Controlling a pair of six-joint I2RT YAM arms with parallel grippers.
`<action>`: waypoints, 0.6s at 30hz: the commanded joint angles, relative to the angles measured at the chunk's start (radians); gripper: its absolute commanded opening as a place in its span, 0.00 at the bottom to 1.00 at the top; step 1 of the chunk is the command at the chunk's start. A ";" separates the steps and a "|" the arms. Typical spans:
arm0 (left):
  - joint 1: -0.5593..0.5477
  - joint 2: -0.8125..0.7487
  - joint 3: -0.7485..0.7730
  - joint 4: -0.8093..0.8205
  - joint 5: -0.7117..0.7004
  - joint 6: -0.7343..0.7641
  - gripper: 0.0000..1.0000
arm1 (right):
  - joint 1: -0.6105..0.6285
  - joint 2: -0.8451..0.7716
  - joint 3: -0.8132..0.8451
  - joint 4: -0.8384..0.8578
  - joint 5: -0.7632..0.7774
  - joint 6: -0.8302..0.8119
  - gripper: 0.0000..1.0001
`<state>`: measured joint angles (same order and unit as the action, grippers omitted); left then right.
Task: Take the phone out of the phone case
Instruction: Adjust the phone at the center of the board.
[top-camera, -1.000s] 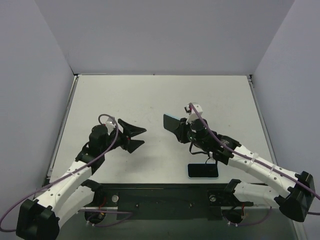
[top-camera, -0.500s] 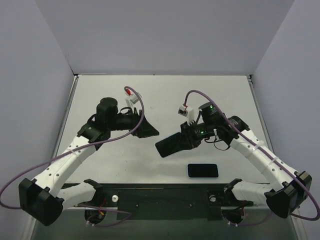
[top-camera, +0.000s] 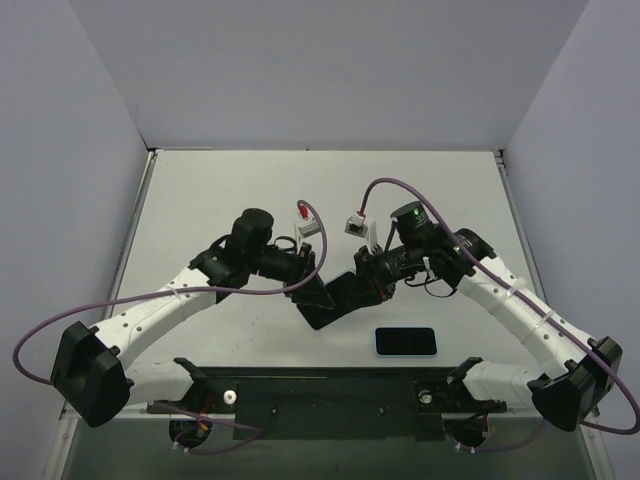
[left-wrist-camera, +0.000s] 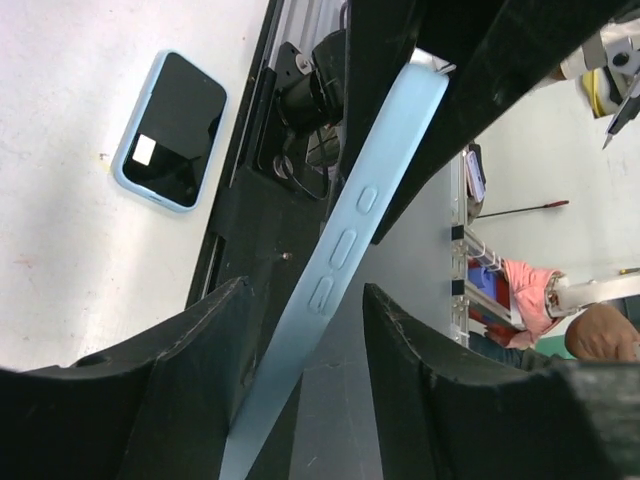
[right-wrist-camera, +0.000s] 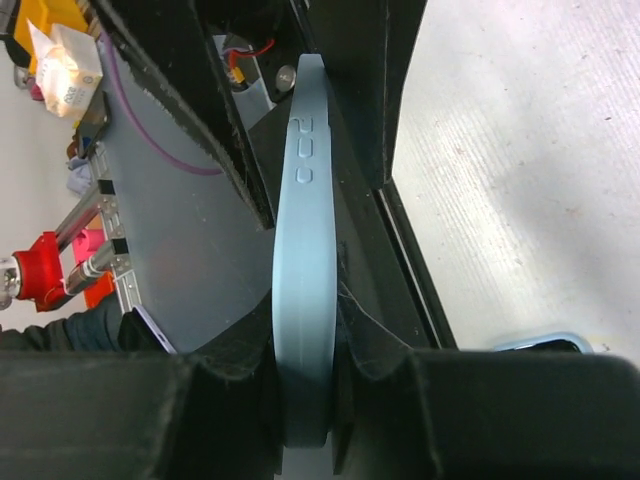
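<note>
A dark phone in a light blue phone case (top-camera: 335, 300) hangs tilted above the table's near middle. My right gripper (top-camera: 366, 284) is shut on its right end; in the right wrist view the case's blue edge (right-wrist-camera: 305, 230) is pinched between the fingers (right-wrist-camera: 305, 372). From the left, my left gripper (top-camera: 305, 291) reaches around the other end. In the left wrist view the case edge with its side buttons (left-wrist-camera: 350, 225) runs between the parted fingers (left-wrist-camera: 303, 300). It lies along the left finger (left-wrist-camera: 200, 350), with a gap to the right one.
A second phone in a light blue case (top-camera: 406, 342) lies flat, screen up, near the front edge, below the right arm; it also shows in the left wrist view (left-wrist-camera: 170, 130). The black base rail (top-camera: 330, 395) runs along the near edge.
The right gripper has carried the cased phone slightly up and toward the near edge. The left arm has swung right to meet it, and its jaws have narrowed around the case's end.
</note>
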<state>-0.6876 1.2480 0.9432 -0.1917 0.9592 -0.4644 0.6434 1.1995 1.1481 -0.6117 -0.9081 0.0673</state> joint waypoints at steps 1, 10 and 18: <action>-0.007 -0.093 -0.064 0.144 0.068 -0.066 0.51 | 0.004 -0.093 -0.033 0.156 -0.089 0.078 0.00; -0.010 -0.171 -0.150 0.382 0.031 -0.261 0.00 | -0.005 -0.146 -0.132 0.495 -0.006 0.369 0.00; -0.003 -0.285 -0.179 0.437 -0.189 -0.339 0.00 | -0.013 -0.179 -0.280 0.961 0.142 0.762 0.49</action>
<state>-0.6930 1.0214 0.7673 0.1257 0.9150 -0.7208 0.6388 1.0454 0.9264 -0.0372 -0.9081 0.5716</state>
